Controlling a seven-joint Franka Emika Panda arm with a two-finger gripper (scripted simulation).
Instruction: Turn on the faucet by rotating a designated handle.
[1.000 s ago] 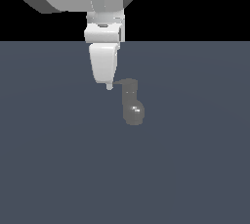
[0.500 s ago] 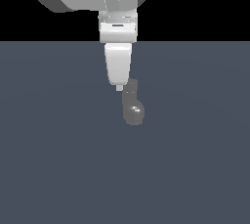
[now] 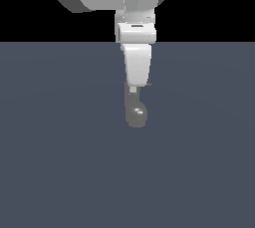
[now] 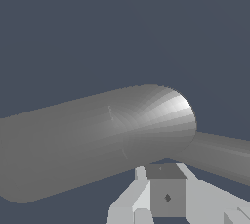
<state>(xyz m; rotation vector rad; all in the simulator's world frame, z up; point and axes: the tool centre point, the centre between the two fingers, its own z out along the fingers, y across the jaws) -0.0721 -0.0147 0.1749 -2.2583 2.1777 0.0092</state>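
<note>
The gripper point(image 3: 133, 88) hangs directly over the faucet point(image 3: 135, 112), hiding most of the handle point(image 3: 149, 84), and whether its fingers are parted cannot be told.

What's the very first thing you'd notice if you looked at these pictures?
The big white robot arm hanging down from the top of the exterior view grabs the eye first, its gripper lowered right over the small grey metallic faucet with the rounded glossy base. That faucet stands alone in the middle of a plain dark blue-grey floor. In the wrist view, the faucet's grey cylinder stretches across the picture.
</note>
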